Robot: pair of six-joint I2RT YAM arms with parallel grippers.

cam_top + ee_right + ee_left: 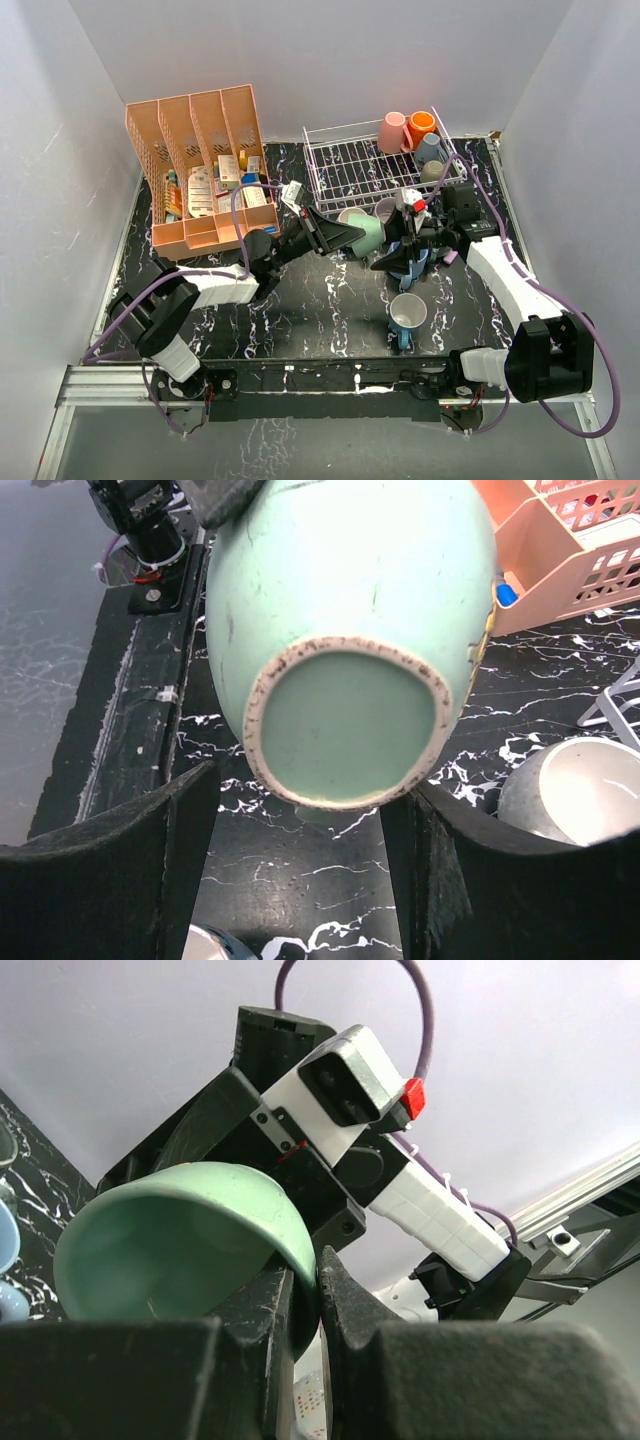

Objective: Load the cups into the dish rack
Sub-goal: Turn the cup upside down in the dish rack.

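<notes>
Right wrist view: the left gripper [318,1290] pinches the rim of the mint-green ceramic mug [350,630]; centre the open, empty right gripper [305,805] around its base before closing.

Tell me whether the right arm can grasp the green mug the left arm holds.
Probably yes: the green mug's base sits between the right arm's open jaws with nothing in between, and the left arm's jaws pinch only its rim, at the other end.

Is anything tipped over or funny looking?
Yes. The green mug hangs sideways in the air, pinched at its rim by the left gripper. Its bottom ring looks rough and speckled brown.
</notes>
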